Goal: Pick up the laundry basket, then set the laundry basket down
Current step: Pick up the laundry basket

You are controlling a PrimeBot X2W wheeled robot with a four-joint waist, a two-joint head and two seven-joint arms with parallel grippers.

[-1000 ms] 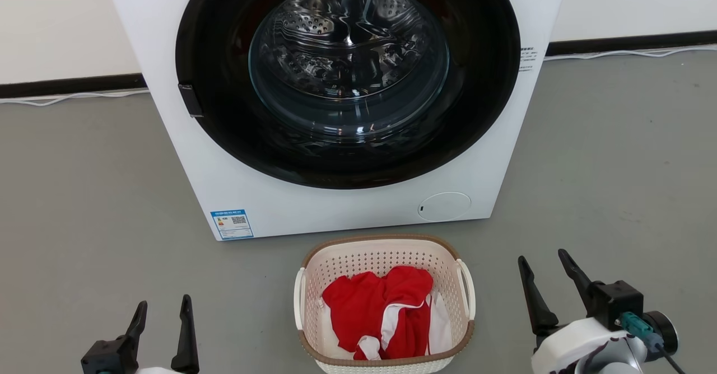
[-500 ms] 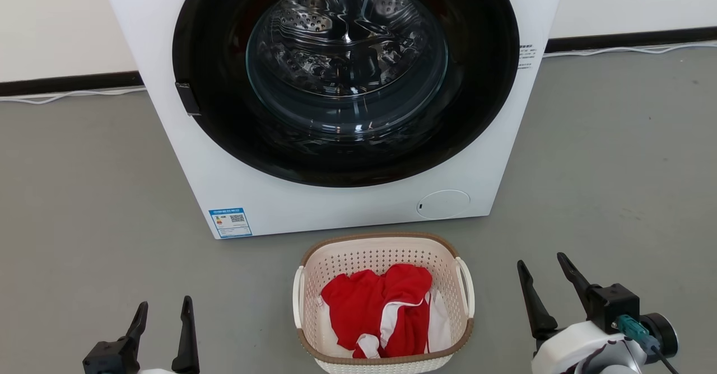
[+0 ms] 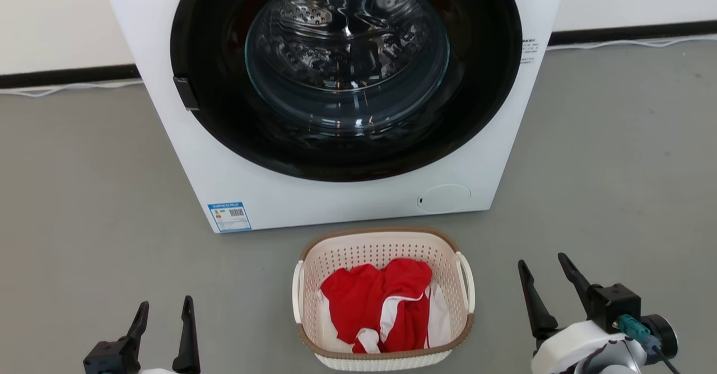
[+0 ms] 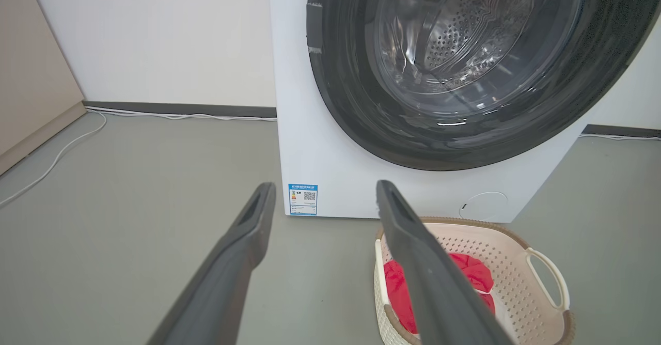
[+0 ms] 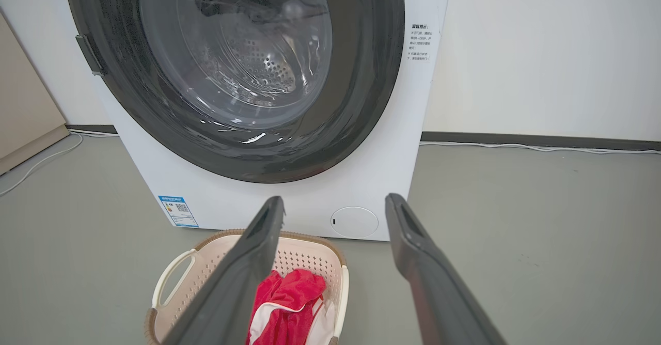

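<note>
The cream perforated laundry basket (image 3: 383,298), brown-rimmed, stands upright on the floor holding red cloth.

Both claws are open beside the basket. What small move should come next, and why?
Probably bring the left claw and right claw inward and down toward the side handles of the laundry basket. Both stand open, well apart from it on either side, and it rests on the floor, ungripped.

My head camera looks down, both wrist cameras low and forward, all sharing the washing machine (image 3: 313,200) and laundry basket (image 3: 381,251).
</note>
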